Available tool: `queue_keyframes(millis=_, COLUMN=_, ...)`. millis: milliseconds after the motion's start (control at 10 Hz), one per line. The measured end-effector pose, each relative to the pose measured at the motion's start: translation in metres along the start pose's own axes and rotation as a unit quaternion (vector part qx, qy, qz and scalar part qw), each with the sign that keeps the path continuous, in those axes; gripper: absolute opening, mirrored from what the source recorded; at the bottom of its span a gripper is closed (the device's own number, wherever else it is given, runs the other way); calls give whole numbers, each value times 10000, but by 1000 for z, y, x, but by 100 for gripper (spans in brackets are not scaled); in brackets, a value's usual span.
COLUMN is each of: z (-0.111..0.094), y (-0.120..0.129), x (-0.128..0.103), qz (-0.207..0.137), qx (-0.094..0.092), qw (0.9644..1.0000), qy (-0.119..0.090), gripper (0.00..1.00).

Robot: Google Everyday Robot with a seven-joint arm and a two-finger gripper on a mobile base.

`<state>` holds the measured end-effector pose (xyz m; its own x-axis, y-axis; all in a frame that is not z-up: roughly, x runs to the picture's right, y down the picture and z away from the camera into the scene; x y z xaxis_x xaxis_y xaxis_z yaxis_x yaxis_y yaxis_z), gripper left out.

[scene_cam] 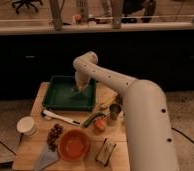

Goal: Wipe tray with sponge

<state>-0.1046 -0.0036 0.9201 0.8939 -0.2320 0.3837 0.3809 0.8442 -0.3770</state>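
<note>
The dark green tray [60, 98] lies at the back of the wooden table [35, 105]. My white arm reaches in from the lower right, bends at its elbow [87, 62] and points down into the tray. The gripper [80, 88] hangs over the tray's right half, well above its floor. I cannot make out a sponge under the gripper.
In front of the tray lie a white-handled utensil [60, 118], a green vegetable [92, 119], an orange fruit [100, 125] and a metal cup [115, 111]. Nearer stand a white cup [26, 125], dark grapes [54, 136], an orange bowl [73, 145] and a dark block [106, 151].
</note>
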Motion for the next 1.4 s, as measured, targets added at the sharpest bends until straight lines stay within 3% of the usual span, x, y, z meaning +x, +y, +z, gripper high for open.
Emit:
queue_keyframes(millis=300, z=17, y=-5, x=-48, qz=-466, qx=-182, qw=9982, qy=-316, gripper=0)
queue_keyframes(millis=600, z=16, y=22, x=-73, qz=-879, qx=-377, qw=9939, qy=-555, gripper=0)
queue_keyframes(millis=1000, z=-2, y=48, x=-41, qz=-780, qx=-400, qw=9950, qy=-473, gripper=0)
queue_keyframes(millis=1200, z=-16, y=54, x=-7, qz=-480, qx=-277, qw=9980, qy=-305, gripper=0)
queue_keyframes(millis=1400, z=-21, y=41, x=16, qz=-242, qx=-121, qw=9995, qy=-167, gripper=0)
